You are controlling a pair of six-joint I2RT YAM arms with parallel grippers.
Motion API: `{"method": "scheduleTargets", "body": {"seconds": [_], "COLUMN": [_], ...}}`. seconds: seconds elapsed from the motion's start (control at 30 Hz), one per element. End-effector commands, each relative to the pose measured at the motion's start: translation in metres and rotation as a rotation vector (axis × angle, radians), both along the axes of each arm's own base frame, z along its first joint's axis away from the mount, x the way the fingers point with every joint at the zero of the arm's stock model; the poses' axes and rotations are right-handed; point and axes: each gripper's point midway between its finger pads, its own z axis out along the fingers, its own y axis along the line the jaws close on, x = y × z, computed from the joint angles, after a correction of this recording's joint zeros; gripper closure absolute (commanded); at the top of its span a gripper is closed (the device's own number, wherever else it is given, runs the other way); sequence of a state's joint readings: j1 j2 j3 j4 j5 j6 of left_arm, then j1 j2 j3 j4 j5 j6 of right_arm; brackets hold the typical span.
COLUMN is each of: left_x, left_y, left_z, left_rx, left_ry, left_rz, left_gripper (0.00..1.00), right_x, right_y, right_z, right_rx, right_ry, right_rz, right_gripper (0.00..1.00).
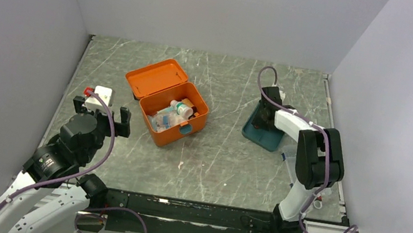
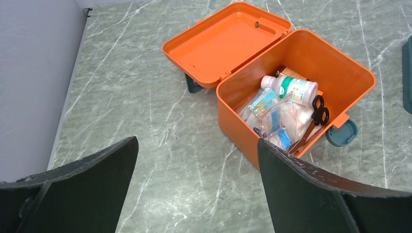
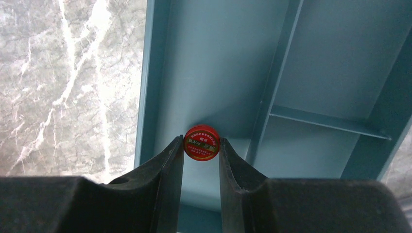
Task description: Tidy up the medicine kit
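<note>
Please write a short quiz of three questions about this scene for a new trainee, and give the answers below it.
1. True or false: the lid of the medicine kit is shut.
2. What is between the fingers of the right gripper, at the teal divided tray?
A) a spoon
B) a small round red tin
C) a blue pen
3. Fill in the gap: the left gripper is ___ and holds nothing.

Key: 1 false; 2 B; 3 open.
</note>
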State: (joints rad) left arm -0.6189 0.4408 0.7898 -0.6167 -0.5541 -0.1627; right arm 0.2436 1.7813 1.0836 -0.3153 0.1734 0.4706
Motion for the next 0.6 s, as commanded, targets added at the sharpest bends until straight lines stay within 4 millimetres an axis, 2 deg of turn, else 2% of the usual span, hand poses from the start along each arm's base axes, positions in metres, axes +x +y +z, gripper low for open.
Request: {"method": "scheduleTargets", "body": {"seconds": [0.0, 0.37, 0.57], "left_x": [0.001, 0.001, 0.001], "left_y": [-0.004, -0.003, -0.003], "left_z": [0.004, 0.005, 0.005], "left_rx": [-0.018, -0.022, -0.022], "left_ry": [-0.013, -0.017, -0.019], "left_rz": [-0.010, -0.011, -0.009], "left_gripper": [0.01, 0.01, 0.01], "right_x": [0.025, 0.026, 0.029], "right_y": [0.004, 0.000, -0.002], "right_z": [0.018, 0.026, 0.054], "right_rx": [0.011, -0.013, -0.015], "right_ry": [-0.073, -0.076, -0.125], "right_rz": [0.008, 0.009, 0.008], "right_gripper": [0.82, 0.53, 0.47]}}
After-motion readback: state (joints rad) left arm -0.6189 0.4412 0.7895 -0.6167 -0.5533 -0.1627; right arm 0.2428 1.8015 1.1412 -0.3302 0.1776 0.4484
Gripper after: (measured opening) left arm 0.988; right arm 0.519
